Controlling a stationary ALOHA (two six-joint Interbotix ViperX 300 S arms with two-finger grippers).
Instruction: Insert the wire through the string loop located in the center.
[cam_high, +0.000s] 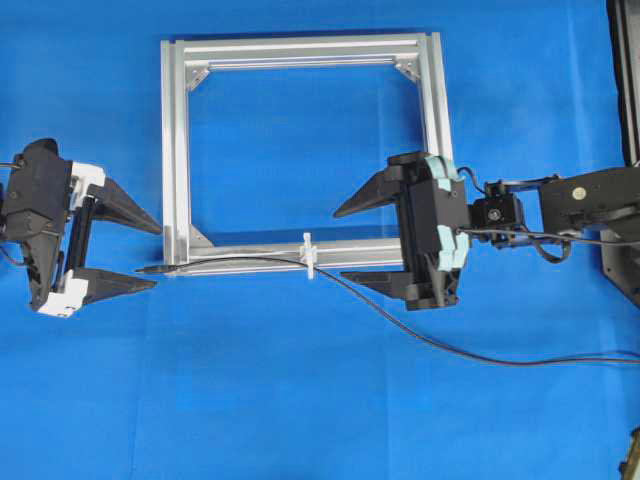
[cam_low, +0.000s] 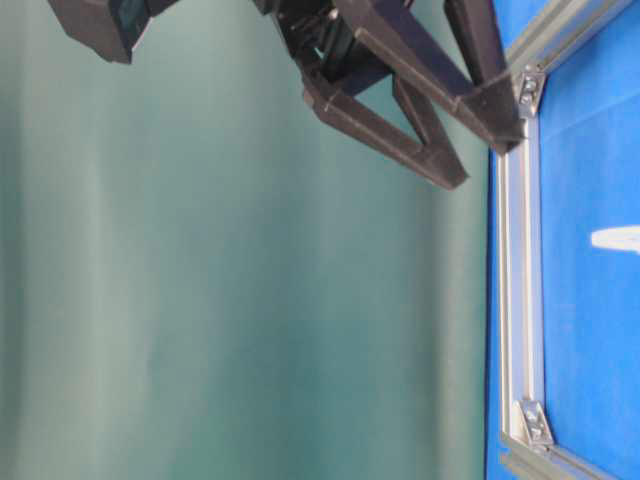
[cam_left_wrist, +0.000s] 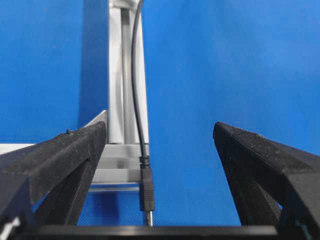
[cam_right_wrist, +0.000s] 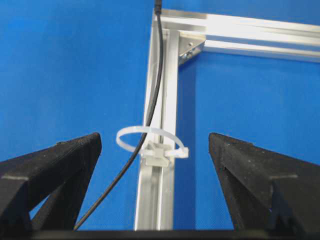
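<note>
The wire (cam_high: 240, 261) lies along the near bar of the aluminium frame (cam_high: 176, 150) and passes through the white string loop (cam_high: 309, 256) at the bar's middle. Its plug (cam_high: 152, 269) rests just past the frame's left corner. My left gripper (cam_high: 157, 255) stands open around that plug end without touching it. In the left wrist view the plug (cam_left_wrist: 146, 192) lies between the wide-apart fingers of the left gripper (cam_left_wrist: 159, 127). My right gripper (cam_high: 339, 244) is open just right of the loop. In the right wrist view the loop (cam_right_wrist: 150, 140) rings the wire (cam_right_wrist: 156, 85) on the bar, in front of the right gripper (cam_right_wrist: 155, 137).
The rest of the wire (cam_high: 480, 352) trails off over the blue mat to the right edge. The right arm's own cable (cam_high: 540, 238) runs along its wrist. A dark stand (cam_high: 625, 80) sits at the far right. The table-level view shows the frame's bar (cam_low: 520, 300) and black fingers (cam_low: 420, 120).
</note>
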